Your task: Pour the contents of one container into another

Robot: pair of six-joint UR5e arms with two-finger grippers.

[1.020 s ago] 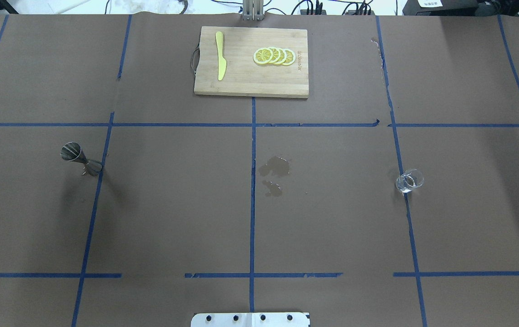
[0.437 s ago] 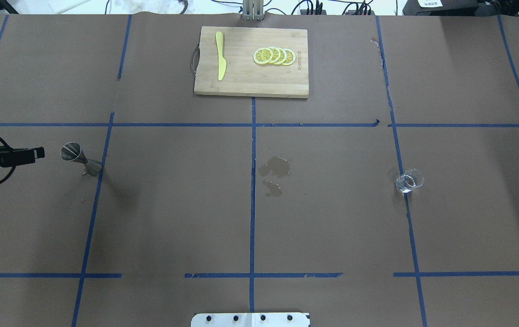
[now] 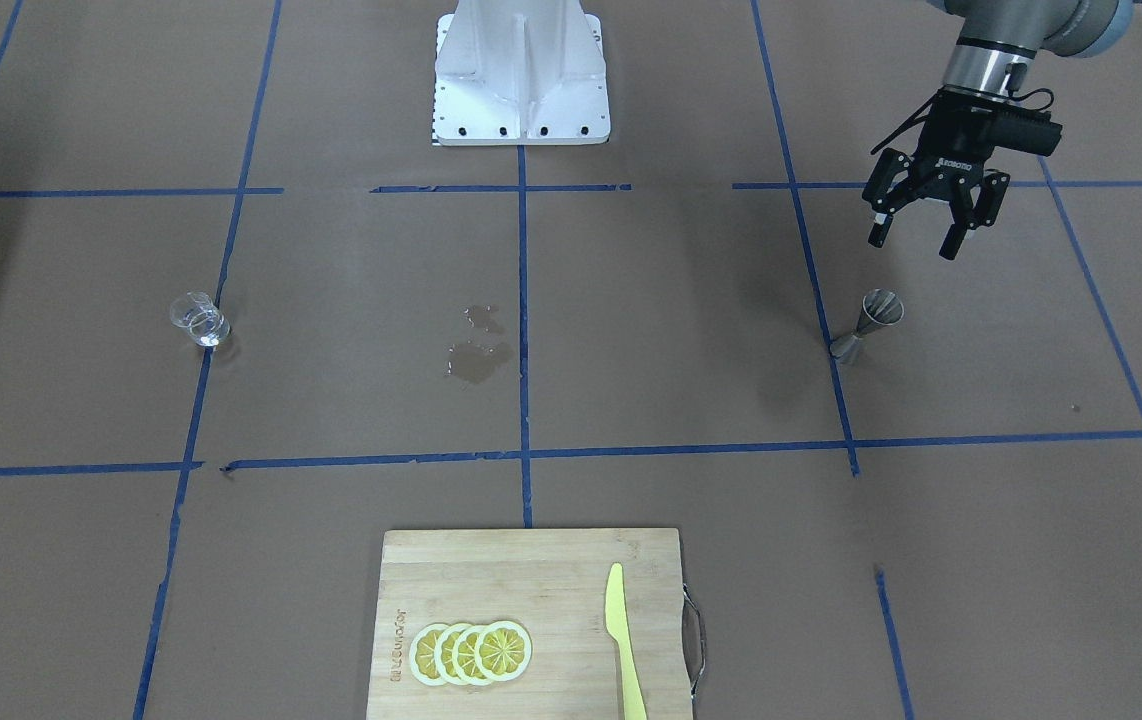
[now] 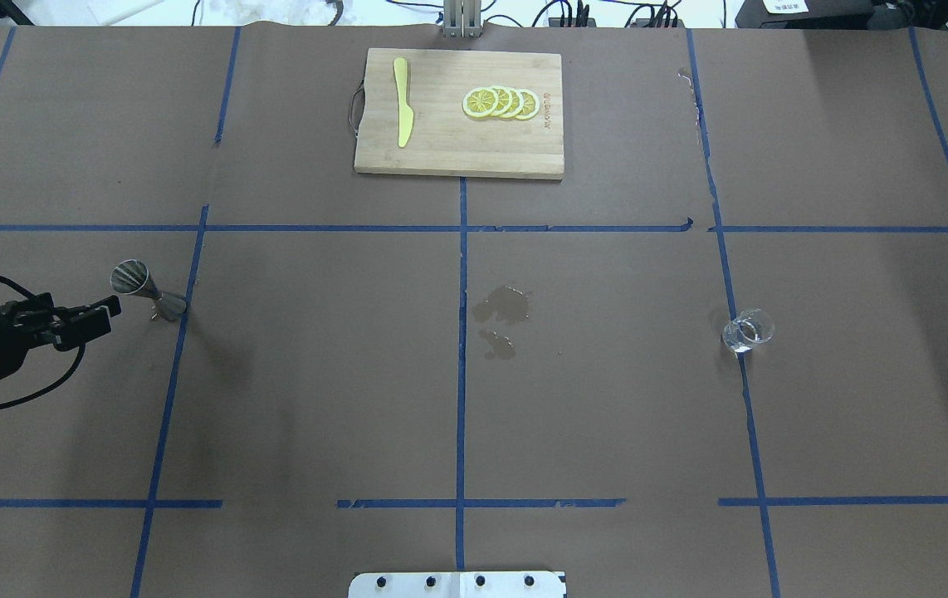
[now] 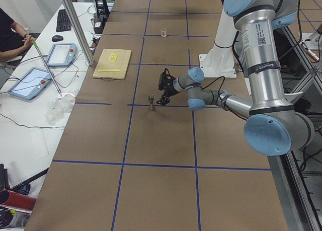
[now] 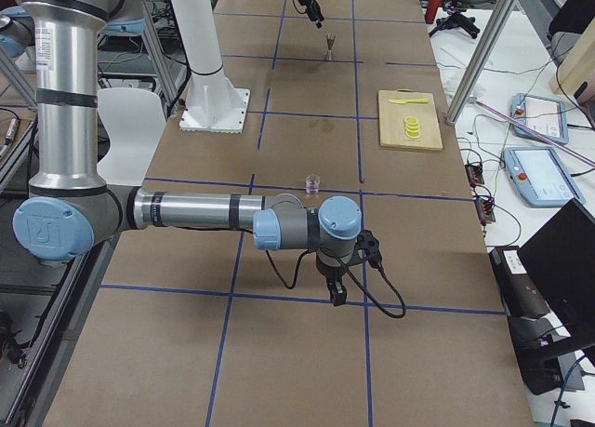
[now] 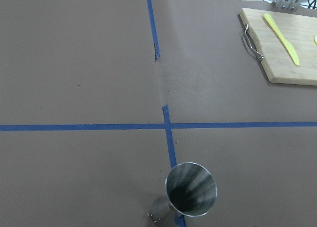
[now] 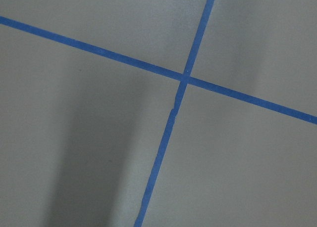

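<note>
Left gripper [image 3: 913,245] is spread wide and empty in the upper right of the front-facing view, above the jigger [image 3: 866,325] and not touching it. The jigger stands upright on one cone beside a blue tape line, right of centre in that view. In the left wrist view it sits at bottom centre, mouth up.

The glass cup [image 3: 199,320] is at the far left of the front-facing view at mid height, upright and well apart from the jigger. It seems to hold clear liquid.

Right gripper [image 6: 337,297] shows only in the right side view, low centre, over bare counter [image 6: 186,353], spread wide and empty. Its wrist camera sees only a tape cross.

Risks, as I judge them:
- **Tipping:** the jigger is tall on a narrow foot, so a finger clipping the rim on the way down likely tips it.
- **Slipping:** its steel cones are slick and tapered, so a pinch off the waist could squeeze it out or cock it sideways.
- **Carrying:** cup and jigger sit at opposite ends, so one must be carried, and a jerky or tilted carry slops liquid.
- **Pouring:** the jigger mouth is small, so a pouring lip that isn't lined up, or a fast tilt, means a miss. The wet patch [image 3: 476,360] at mid-counter suggests spills happen here.
- **Gripping the cup:** clear glass edges are hard to read, so there's a risk of a bad grip.
</note>
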